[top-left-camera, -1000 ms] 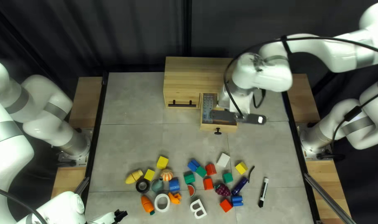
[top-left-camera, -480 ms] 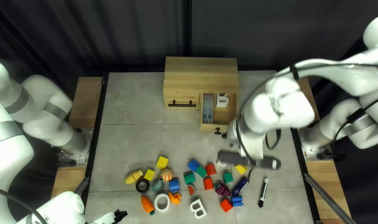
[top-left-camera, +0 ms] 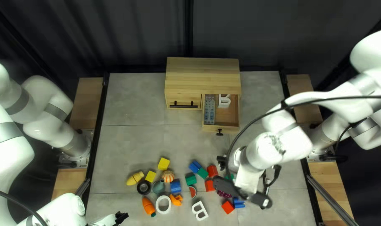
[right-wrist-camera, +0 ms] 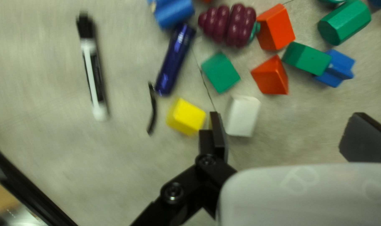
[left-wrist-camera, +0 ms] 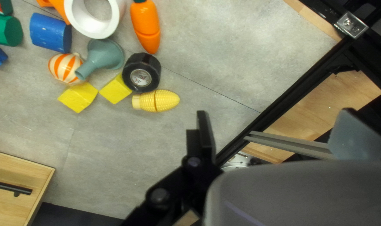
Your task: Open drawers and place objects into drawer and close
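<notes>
**Pale wooden drawer (top-left-camera: 209,129) stands open, holding a grey remote (top-left-camera: 209,109) and a white letter (top-left-camera: 224,101)**

Top left view: the drawer sticks out from the right part of a light wooden cabinet (top-left-camera: 203,75), a black knob (top-left-camera: 219,132) on its front. Inside, the bottom is warm brown; the long remote, dotted with buttons, lies along one side, the letter beside it, near the cabinet. A black handle (top-left-camera: 185,105) crosses the cabinet's closed front to the drawer's left. The left gripper (top-left-camera: 121,217) is near the table's near edge; the right gripper (top-left-camera: 222,161) is partly hidden by its arm, over the toys.

Left wrist view: the jaws are spread, nothing pinched. Ahead lie a yellow corn (left-wrist-camera: 155,101), a black wheel (left-wrist-camera: 141,73) and an orange carrot (left-wrist-camera: 146,26).

Right wrist view: the jaws stand wide apart, nothing held. One fingertip shows between a yellow block (right-wrist-camera: 186,117) and a white block (right-wrist-camera: 242,116).
</notes>
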Motion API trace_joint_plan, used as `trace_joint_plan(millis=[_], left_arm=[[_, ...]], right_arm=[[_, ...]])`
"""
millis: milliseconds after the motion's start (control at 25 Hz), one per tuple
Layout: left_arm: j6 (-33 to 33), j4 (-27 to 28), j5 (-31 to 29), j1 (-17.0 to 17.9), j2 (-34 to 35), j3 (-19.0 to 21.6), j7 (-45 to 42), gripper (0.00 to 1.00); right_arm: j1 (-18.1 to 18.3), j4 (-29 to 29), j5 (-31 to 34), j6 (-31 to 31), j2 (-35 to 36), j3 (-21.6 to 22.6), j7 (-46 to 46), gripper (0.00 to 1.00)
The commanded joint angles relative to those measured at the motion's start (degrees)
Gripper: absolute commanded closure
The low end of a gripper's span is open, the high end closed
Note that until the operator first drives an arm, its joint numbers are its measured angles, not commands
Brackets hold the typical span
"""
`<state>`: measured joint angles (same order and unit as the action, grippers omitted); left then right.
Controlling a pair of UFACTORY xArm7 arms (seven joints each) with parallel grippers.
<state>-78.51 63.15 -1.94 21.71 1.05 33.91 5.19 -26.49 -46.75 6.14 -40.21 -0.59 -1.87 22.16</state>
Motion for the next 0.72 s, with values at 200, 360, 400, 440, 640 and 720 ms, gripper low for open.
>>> trace_joint_plan(millis=[200, 360, 400, 440, 640, 720], left_arm=[[0.0, 0.0, 0.0, 0.0, 0.0, 0.0, 0.0, 0.0], [0.0, 0.0, 0.0, 0.0, 0.0, 0.0, 0.0, 0.0], [0.0, 0.0, 0.0, 0.0, 0.0, 0.0, 0.0, 0.0], [0.0, 0.0, 0.0, 0.0, 0.0, 0.0, 0.0, 0.0], [0.0, 0.0, 0.0, 0.0, 0.0, 0.0, 0.0, 0.0], [0.0, 0.0, 0.0, 0.0, 0.0, 0.0, 0.0, 0.0]], right_arm=[[-1.5, -2.6, -1.4, 3.3, 5.5, 1.0, -11.2, 0.0], [-2.2, -3.6, -0.8, 4.9, 7.7, 1.0, -14.6, 0.0], [-2.5, -3.8, -0.3, 5.2, 8.0, 1.0, -16.0, 0.0], [-2.9, -4.1, 0.2, 5.3, 8.3, 1.0, -17.2, 0.0], [-4.0, -4.6, 2.4, 6.1, 9.2, 1.0, -20.6, 0.0], [-4.4, -5.1, 3.3, 6.3, 9.7, 0.9, -21.9, 0.0]])
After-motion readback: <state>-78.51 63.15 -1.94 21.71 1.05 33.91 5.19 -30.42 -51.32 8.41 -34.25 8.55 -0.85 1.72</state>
